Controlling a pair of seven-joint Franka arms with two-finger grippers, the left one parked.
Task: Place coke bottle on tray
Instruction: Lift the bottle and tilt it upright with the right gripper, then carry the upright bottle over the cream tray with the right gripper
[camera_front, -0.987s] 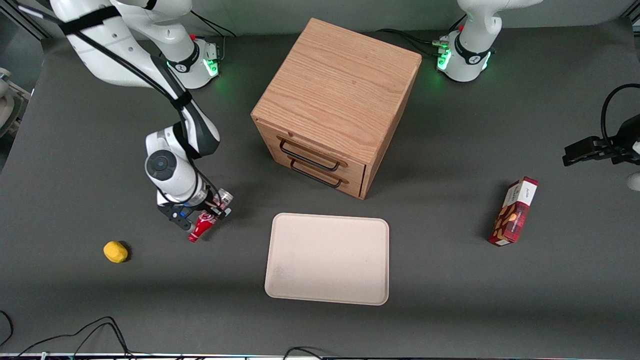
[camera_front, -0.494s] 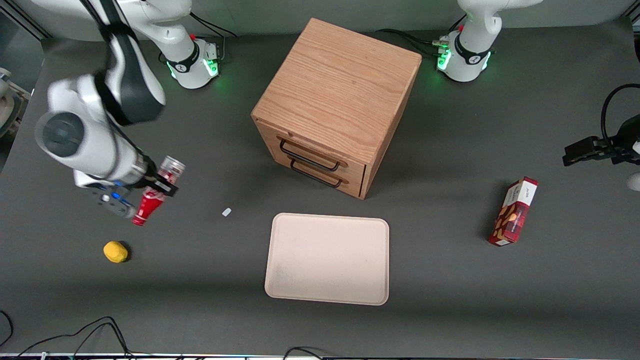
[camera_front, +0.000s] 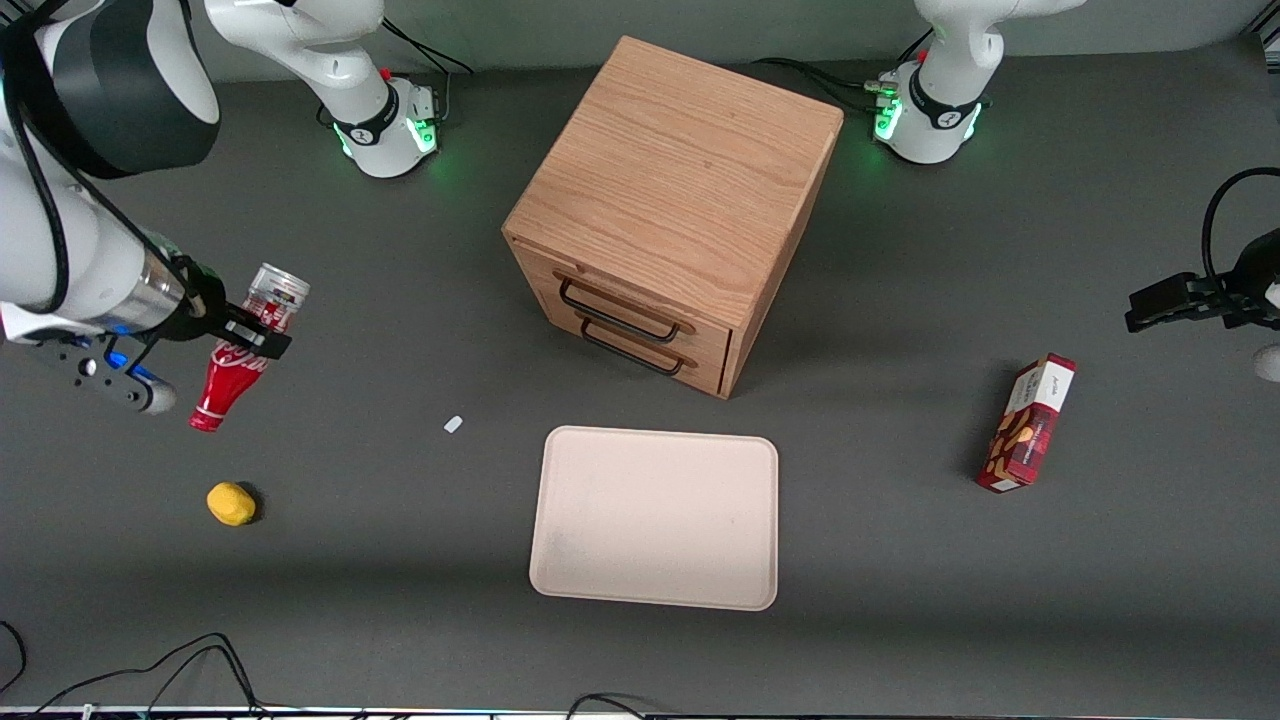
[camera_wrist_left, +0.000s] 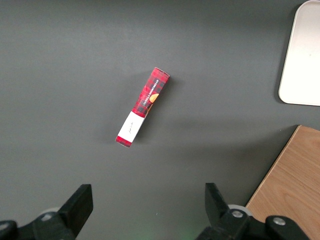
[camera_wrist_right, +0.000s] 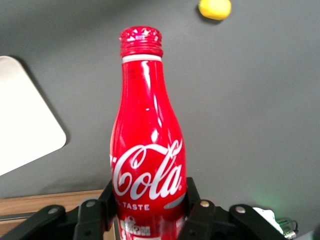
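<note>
My right gripper (camera_front: 252, 338) is shut on the red coke bottle (camera_front: 235, 368) and holds it high above the table at the working arm's end, cap pointing down toward the front camera and silvery base up. In the right wrist view the fingers (camera_wrist_right: 196, 200) clamp the lower body of the bottle (camera_wrist_right: 147, 150), whose white script faces the camera. The pale beige-pink tray (camera_front: 655, 518) lies flat and bare on the table in front of the wooden cabinet, well away from the gripper. A corner of the tray also shows in the right wrist view (camera_wrist_right: 22, 125).
A wooden drawer cabinet (camera_front: 675, 205) stands mid-table. A yellow lemon-like object (camera_front: 231, 503) lies below the gripper, nearer the front camera. A small white scrap (camera_front: 453, 424) lies between bottle and tray. A red snack box (camera_front: 1028, 424) lies toward the parked arm's end.
My gripper has lifted the bottle off the table and carried it up and away from the tray, toward the working arm's end. A small white scrap now shows where the bottle stood.
</note>
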